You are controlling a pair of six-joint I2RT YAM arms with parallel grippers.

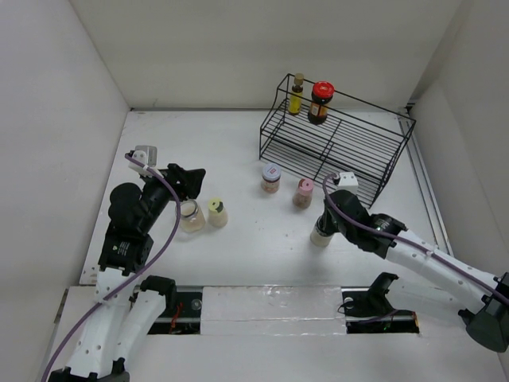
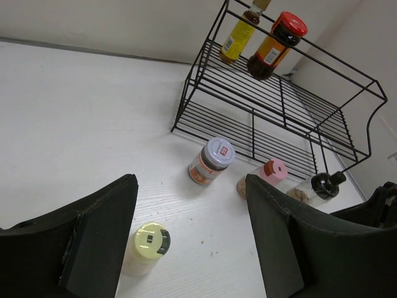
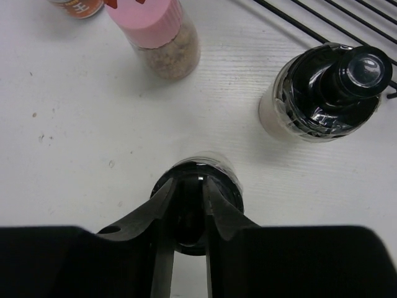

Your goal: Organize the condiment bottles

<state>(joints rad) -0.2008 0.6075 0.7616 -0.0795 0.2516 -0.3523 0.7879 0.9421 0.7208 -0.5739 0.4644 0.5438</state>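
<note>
Currently the right gripper [image 3: 192,198] has its jaws pinching the narrow top of a black-capped bottle [image 3: 201,166], which stands upright on the white table [image 3: 74,124] straight below them. Ahead of those jaws and to their right stands a second black-capped bottle [image 3: 325,87], apart from the held one; ahead to their left is a pink-capped bottle [image 3: 162,31]. The left gripper [image 2: 189,211] holds its jaws spread wide with nothing between the fingers. A pale-yellow-capped bottle [image 2: 149,243] stands below the gap, nearer the left jaw, untouched. Farther ahead of the gap is a bluish-white-capped jar [image 2: 212,160], and beyond it the black wire rack [image 2: 273,118] carries a red-capped bottle [image 2: 276,46] and a yellow bottle [image 2: 237,37] on its upper shelf
</note>
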